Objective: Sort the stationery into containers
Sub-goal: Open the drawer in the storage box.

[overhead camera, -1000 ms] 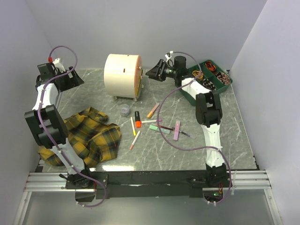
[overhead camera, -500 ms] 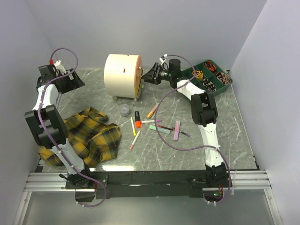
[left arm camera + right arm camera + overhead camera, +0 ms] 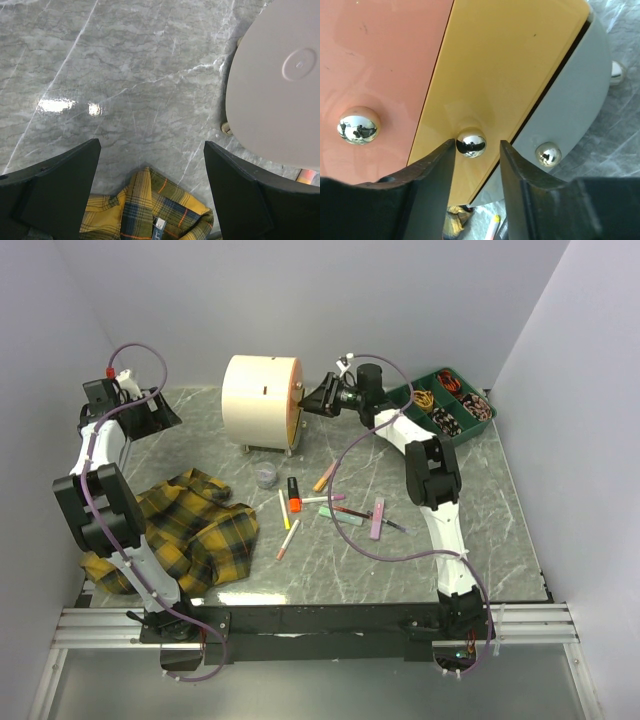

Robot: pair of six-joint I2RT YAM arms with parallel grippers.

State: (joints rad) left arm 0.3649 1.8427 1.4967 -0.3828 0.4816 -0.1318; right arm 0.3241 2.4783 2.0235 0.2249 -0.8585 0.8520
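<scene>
Right wrist only: end effector straddles yellow drwr knob.

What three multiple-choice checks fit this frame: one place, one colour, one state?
1. Where on the table is the plaid cloth? A) near-left B) far-right C) centre
2. The knob between the right gripper's fingers is on which drawer? A) orange B) yellow C) green
3. The left gripper is: A) open, empty B) shut, empty C) shut on the cloth
Key: 1A, the top view shows it at the near-left corner; 2B, the right wrist view shows the fingers flanking the yellow drawer's knob; 3A, its fingers stand wide apart with nothing between them.
</scene>
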